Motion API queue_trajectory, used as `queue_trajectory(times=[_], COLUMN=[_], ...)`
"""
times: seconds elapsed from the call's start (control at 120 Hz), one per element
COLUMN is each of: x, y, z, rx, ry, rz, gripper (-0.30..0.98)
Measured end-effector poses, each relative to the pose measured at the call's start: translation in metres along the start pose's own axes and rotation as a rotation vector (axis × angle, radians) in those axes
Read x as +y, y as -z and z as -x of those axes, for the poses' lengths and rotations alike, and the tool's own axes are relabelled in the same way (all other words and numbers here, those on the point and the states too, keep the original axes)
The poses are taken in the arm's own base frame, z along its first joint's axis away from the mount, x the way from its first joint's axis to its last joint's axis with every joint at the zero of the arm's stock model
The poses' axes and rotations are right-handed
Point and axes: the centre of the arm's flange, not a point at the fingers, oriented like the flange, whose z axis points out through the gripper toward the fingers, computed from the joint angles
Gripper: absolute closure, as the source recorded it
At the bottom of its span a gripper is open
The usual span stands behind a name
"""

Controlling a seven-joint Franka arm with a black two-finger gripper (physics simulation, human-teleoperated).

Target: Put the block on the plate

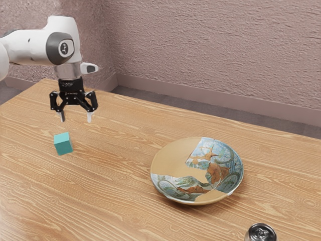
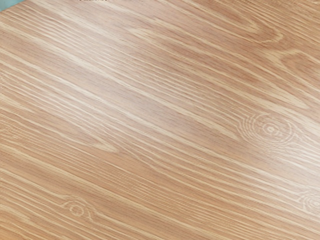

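The teal block sits on the table, at the end nearer the corner by the wall at the exterior view's left, well apart from the plate. It rests flat on one face, with another face toward the exterior camera; that face's lower edge slants across the wood grain. No side looks clearly longest (a cube, near enough, so I can't name a long axis). The hand points down above the table, its fingers spread, holding nothing.

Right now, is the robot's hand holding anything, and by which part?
No, nothing: the gripper is open, and the block sits on the table.
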Motion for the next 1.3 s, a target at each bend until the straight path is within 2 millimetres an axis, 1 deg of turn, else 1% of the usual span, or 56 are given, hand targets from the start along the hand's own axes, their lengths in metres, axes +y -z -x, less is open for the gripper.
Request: queue_trajectory(times=[0.042,0.092,0.125,0.208,0.308,0.35,0.442,0.583,0.633,0.792,0.867,0.992,1.042,1.125,1.233,1.3], x=[-0.011,-0.019,-0.028,-0.052,-0.078,-0.083,-0.087,-0.096,-0.1,-0.117,-0.126,-0.139,-0.143,-0.142,-0.147,-0.152], y=[-0.005,-0.014,-0.023,-0.052,-0.074,-0.081,-0.089,-0.127,-0.137,-0.156,-0.161,-0.168,-0.17,-0.179,-0.189,-0.19], z=[-0.005,-0.01,-0.013,-0.018,-0.036,-0.043,-0.053,-0.076,-0.083,-0.106,-0.119,-0.129,-0.134,-0.145,-0.154,-0.157], rx=[0.013,0.021,0.018,0.002,0.033,0.051,0.092,0.109,0.119,0.159,0.174,0.187,0.193,0.195,0.193,0.197], ry=[0.036,0.071,0.1,0.174,0.267,0.299,0.35,0.416,0.434,0.478,0.489,0.494,0.489,0.473,0.464,0.46], rz=[0.003,0.002,0.001,0.002,0.003,0.017,0.054,0.079,0.09,0.128,0.141,0.145,0.141,0.144,0.148,0.149], gripper=[0.0,0.0,0.0,0.0,0.0,0.0,0.0,0.0,0.0,0.0,0.0,0.0,0.0,0.0,0.0,0.0])
